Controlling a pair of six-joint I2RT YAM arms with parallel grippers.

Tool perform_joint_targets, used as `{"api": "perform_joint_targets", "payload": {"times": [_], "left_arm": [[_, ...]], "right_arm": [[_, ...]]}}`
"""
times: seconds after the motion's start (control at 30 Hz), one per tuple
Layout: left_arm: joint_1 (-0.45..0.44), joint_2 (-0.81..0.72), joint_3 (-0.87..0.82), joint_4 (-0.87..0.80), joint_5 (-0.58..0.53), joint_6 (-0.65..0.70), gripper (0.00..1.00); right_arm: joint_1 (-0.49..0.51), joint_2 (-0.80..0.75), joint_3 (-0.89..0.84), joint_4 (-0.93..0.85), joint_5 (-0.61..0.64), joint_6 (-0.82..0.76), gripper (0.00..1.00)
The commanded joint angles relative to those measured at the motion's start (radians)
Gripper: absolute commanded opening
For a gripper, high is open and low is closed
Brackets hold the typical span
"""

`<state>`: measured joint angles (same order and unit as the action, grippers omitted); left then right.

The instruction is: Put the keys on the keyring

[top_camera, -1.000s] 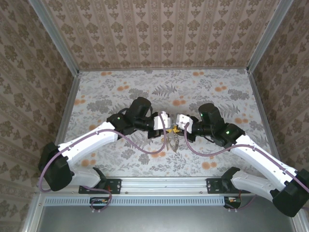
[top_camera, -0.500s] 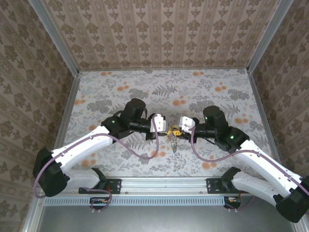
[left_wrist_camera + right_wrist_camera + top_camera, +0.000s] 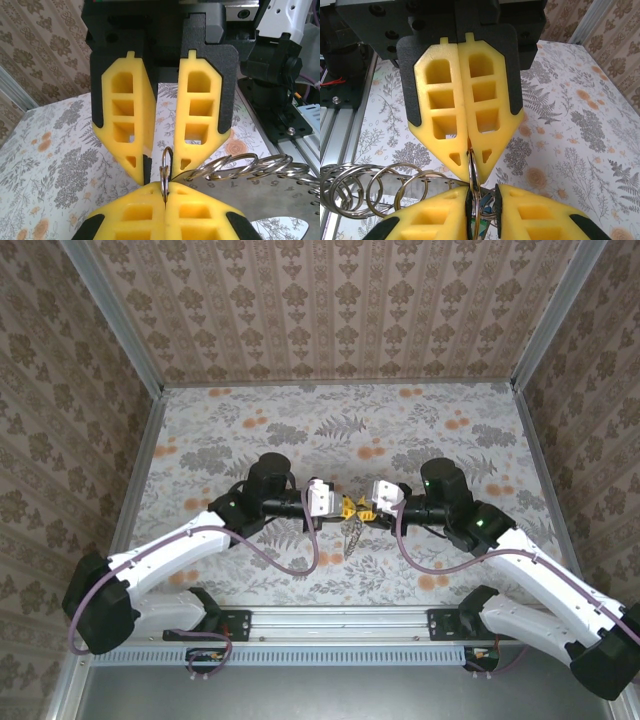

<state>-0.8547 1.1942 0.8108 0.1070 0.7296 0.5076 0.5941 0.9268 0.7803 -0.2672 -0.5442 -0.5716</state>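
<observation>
The left fingers (image 3: 145, 215) are pressed fully together on the edge of the keyring (image 3: 166, 167), which stands upright out of their tips. The right fingers (image 3: 530, 215), meeting them tip to tip from the right, stand slightly apart with the same loop in the gap; whether their pads touch it cannot be told. A chain of silvery rings (image 3: 250, 167) trails from the loop toward the near side, with a flat silvery blade (image 3: 280, 202) beneath it. The keys (image 3: 354, 535) hang in a small bunch just below the meeting fingers, over the near middle of the flower-patterned desk (image 3: 250, 430).
</observation>
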Motion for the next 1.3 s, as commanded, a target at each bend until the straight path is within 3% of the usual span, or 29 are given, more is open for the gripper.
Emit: {"api": "perform_joint_targets", "payload": {"times": [0.0,0.2,0.33,0.47,0.6,0.93,1.27], "left_arm": [[-0.013,-0.007,0.007,0.144,0.075,-0.039,0.0],[-0.025,0.008,0.005,0.184,0.077,-0.046,0.0],[-0.024,0.007,0.037,0.056,0.043,-0.031,0.0],[-0.021,-0.001,0.09,-0.137,-0.03,-0.004,0.2],[-0.021,-0.001,0.126,-0.267,-0.095,0.041,0.23],[-0.032,0.053,0.189,-0.311,-0.245,0.005,0.24],[-0.042,0.064,0.212,-0.335,-0.231,0.044,0.28]], "right_arm": [[-0.004,0.023,-0.01,0.039,-0.029,0.027,0.2],[-0.005,0.053,-0.007,0.051,-0.028,0.038,0.0],[-0.006,0.038,-0.006,0.048,-0.019,0.033,0.0],[-0.006,0.035,0.026,-0.024,0.03,-0.003,0.0],[-0.002,0.051,0.069,-0.099,0.081,-0.034,0.0],[0.015,0.08,0.097,-0.079,0.088,-0.027,0.0],[0.025,0.072,0.106,-0.106,0.078,-0.036,0.0]]}}
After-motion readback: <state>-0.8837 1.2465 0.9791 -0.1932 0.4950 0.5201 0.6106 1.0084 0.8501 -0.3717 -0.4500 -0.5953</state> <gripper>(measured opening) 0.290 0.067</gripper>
